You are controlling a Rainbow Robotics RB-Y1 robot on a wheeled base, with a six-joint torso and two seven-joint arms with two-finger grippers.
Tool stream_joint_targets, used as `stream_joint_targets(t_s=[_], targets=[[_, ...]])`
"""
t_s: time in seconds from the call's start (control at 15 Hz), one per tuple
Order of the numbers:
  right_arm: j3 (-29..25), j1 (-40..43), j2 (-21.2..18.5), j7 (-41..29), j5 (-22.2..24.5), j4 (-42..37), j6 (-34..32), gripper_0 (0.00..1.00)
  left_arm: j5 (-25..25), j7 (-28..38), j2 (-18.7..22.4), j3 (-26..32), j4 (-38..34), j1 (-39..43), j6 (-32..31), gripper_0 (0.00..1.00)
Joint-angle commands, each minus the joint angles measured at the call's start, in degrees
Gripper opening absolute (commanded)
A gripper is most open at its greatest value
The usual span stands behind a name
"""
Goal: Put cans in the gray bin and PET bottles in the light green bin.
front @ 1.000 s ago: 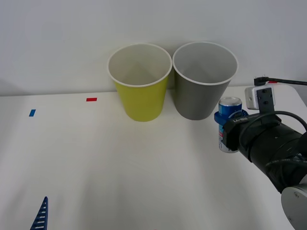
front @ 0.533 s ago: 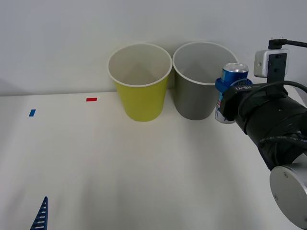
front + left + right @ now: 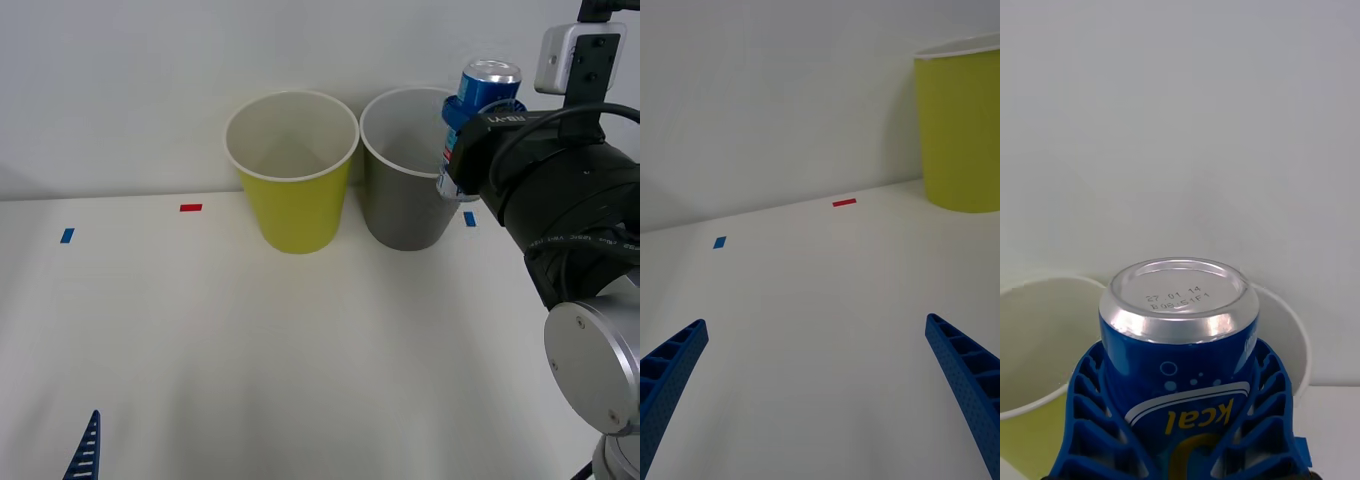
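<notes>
Your right hand (image 3: 470,125) pinches the blue can (image 3: 480,95) upright, raised at the gray bin's (image 3: 415,195) right rim. Centre it over the opening before releasing. Your left hand (image 3: 820,390) waits spread above the desk (image 3: 250,340).

The drink can (image 3: 1178,352) is blue with a silver top, pale bubbles and a white-outlined blue label panel carrying yellow lettering and a yellow ring. The ribbed fingers (image 3: 1090,420) around it are blue, on a black arm (image 3: 560,200) with a silver joint cap. The gray bin (image 3: 410,205) is dark gray with a white rim and pale inside. The light green bin (image 3: 295,210) is yellow-green, white-rimmed, white inside. The table (image 3: 250,340) is white, marked with a red tape strip (image 3: 190,207) and blue tape marks (image 3: 67,235).
</notes>
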Motion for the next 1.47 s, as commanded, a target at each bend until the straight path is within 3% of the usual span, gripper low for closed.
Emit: stream_joint_targets(t_s=[0.07, 0.53, 0.87, 1.47], targets=[[-1.69, -4.08, 0.1, 0.85, -0.81, 4.59, -3.98, 0.0, 0.01, 0.0, 0.0, 0.0, 0.0, 0.0, 0.0, 1.0], [-5.65, -12.6, -1.92, 1.03, -2.83, 20.67, -15.5, 0.0, 0.01, 0.0, 0.0, 0.0, 0.0, 0.0, 0.0, 1.0], [-6.09, -15.5, -3.33, 0.77, -3.54, 33.42, -28.15, 0.0, 0.01, 0.0, 0.0, 0.0, 0.0, 0.0, 0.0, 1.0], [-6.44, -16.38, -4.91, 0.77, -3.89, 41.59, -38.09, 0.0, 0.01, 0.0, 0.0, 0.0, 0.0, 0.0, 0.0, 1.0]])
